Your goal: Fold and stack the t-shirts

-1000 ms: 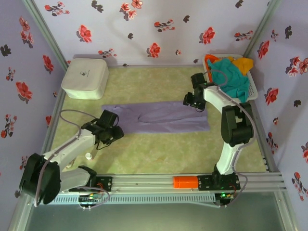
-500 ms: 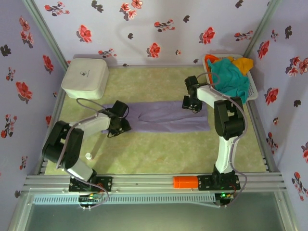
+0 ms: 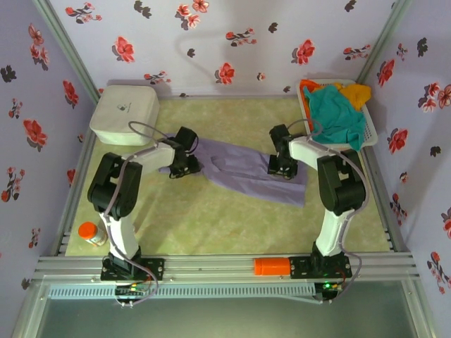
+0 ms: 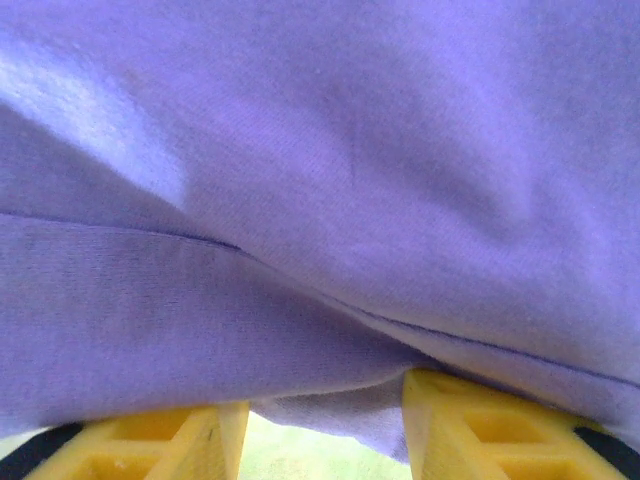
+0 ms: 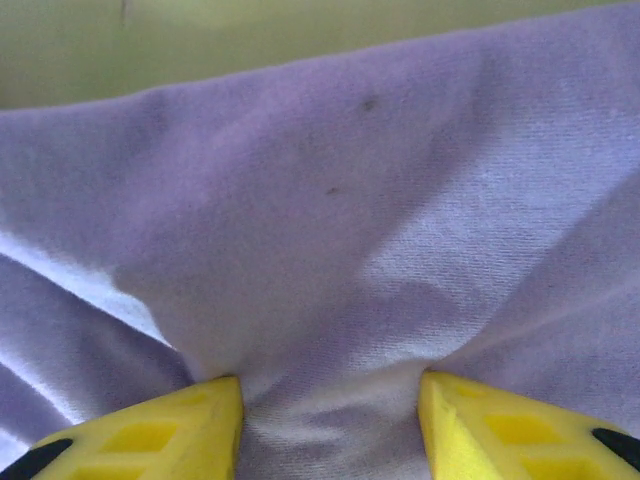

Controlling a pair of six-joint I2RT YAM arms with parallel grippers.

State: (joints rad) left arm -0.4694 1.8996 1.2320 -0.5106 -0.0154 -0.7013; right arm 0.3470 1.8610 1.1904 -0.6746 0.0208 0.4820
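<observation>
Since a second ago your left arm has moved further back, taking the shirt's left end with it. The pale lavender cloth t-shirt (image 3: 246, 171) no longer lies as a straight band. Its left end now sits further right and further back, so it slants across the pale green mat (image 3: 211, 218). A small orange-topped object (image 3: 88, 232) now shows by the left rail, where the arm covered it before.

Your left gripper (image 3: 187, 156) is at that far left end. In its wrist view the yellow fingers (image 4: 150, 440) stand apart with mostly green mat between them (the lavender cloth's hem shows just above), so it is not pinching the shirt. Your right gripper (image 3: 280, 163) is on the shirt's right part. There the cloth puckers into the gap between its fingers (image 5: 520, 425), but is not pinched either.

The teal t-shirt (image 3: 337, 113), orange t-shirt (image 3: 308, 86) and yellow t-shirt (image 3: 358, 93) lie heaped in the white plastic basket (image 3: 371, 134) at the far right. The white rounded plastic box (image 3: 125, 114) sits at the far left corner.
</observation>
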